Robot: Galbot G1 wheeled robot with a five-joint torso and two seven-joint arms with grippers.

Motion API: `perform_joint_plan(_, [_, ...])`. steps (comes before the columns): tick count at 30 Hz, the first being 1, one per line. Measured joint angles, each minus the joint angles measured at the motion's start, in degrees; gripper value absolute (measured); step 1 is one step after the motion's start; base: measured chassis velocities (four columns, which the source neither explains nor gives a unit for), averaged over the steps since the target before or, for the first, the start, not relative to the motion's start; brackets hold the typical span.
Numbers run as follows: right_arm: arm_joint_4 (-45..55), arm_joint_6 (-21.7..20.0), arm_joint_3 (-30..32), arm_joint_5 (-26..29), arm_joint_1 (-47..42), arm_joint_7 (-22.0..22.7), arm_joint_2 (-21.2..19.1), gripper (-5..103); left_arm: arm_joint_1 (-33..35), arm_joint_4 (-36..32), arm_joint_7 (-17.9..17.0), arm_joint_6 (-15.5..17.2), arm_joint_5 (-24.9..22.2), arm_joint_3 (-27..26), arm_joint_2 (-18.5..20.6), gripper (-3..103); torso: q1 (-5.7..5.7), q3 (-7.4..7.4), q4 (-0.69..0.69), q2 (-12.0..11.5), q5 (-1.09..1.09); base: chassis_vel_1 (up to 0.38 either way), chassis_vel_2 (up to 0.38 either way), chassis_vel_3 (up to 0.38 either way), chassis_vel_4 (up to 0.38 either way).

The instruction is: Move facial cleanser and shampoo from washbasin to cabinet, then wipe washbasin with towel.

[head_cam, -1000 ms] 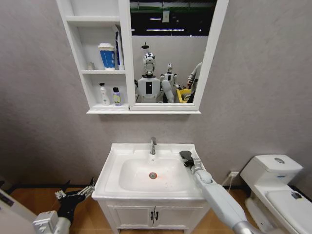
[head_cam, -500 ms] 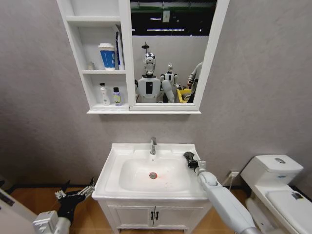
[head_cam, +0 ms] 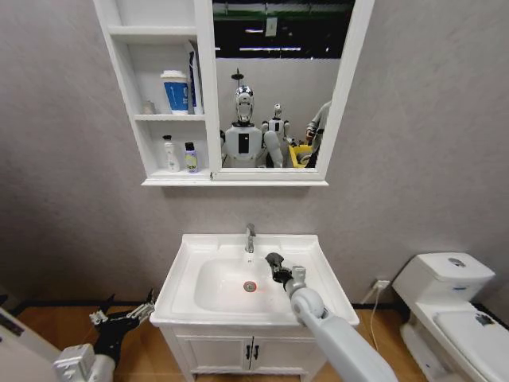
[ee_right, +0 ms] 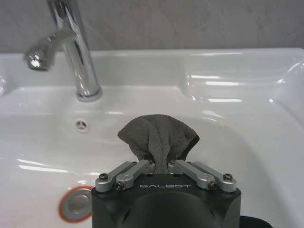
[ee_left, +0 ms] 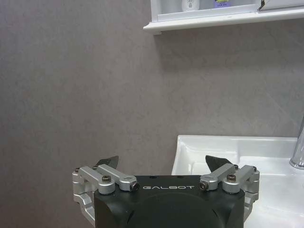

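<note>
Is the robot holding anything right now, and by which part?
The right hand pinches the towel by its bunched middle, over the washbasin. The left hand holds nothing.

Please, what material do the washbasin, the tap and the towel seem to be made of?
The washbasin looks like glazed white ceramic: smooth, with bright reflections. The tap seems chrome-plated metal, mirror-like and curved. The towel, pinched in the right end effector, appears to be soft terry cloth, dark grey with a matt, fuzzy, wrinkled surface.
</note>
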Motion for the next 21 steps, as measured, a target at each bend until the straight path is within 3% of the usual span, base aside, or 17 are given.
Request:
perform_joint_plan(3, [-3.99,0.79,-0.07,-3.17,0.24,-0.06,-0.99,7,0.0,0.0,0.0,0.0,0.0,0.0,0.0,100,0.0,0.0,0.0,0.0,0.0,0.0,0.0,0.0,0.0])
perform_joint_plan(7, [-5.12,0.51,-0.12,-3.32,0.42,0.13,-2.26,7,0.0,0.0,0.0,0.0,0.0,0.0,0.0,100,0.0,0.0,0.0,0.0,0.0,0.0,0.0,0.0,0.0])
perform_joint_plan(14, [-9.12,-1.77,-3.92,1.16,3.53,1.86,-1.92,7,0.0,0.0,0.0,0.0,0.0,0.0,0.0,100,-0.02,-0.01,0.0,0.01,-0.02,0.0,0.0,0.0,0.0])
perform_joint_plan(21, [-15.03,-3.87,-9.03,10.08,9.97,2.23,2.56,7,0.0,0.0,0.0,-0.01,0.0,0.0,0.0,100,-0.01,0.01,-0.01,0.0,-0.01,0.0,0.0,0.0,0.0])
